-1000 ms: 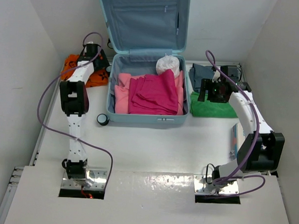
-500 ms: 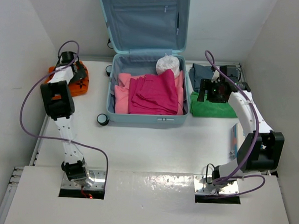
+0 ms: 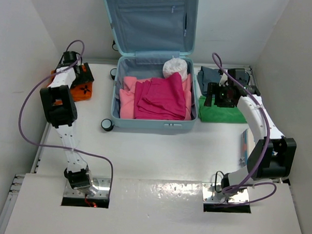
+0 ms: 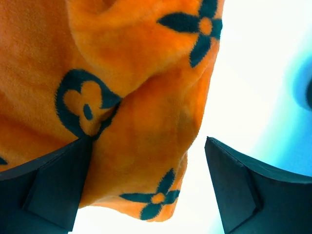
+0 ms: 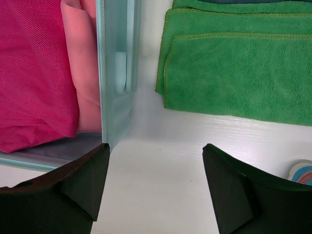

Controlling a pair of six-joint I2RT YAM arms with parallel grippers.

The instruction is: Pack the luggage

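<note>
2 sets of jaws, both released and holding nothing. The left arm has its jaws spread as wide as they go above an orange towel patterned with dark flowers. 1 finger overlaps the towel's edge and the other sits over bare counter; whether either touches the fabric I cannot tell. This arm rises from its near-left base to a high elbow. Its forearm reaches to the far-left corner, wrist tipped down over the towel.

The right arm has its jaws parted fairly wide, empty, over a bare strip of counter. That strip lies between the right wall of the luggage and a folded green towel. The arm climbs from the near-right base, bends out along the right side, then reaches forward and inward with the wrist pointing down.

The luggage lies open at the far middle of the counter, lid upright against the back wall. Inside, a magenta cloth lies on a pink cloth, with a white bundle in the far-right corner.
</note>
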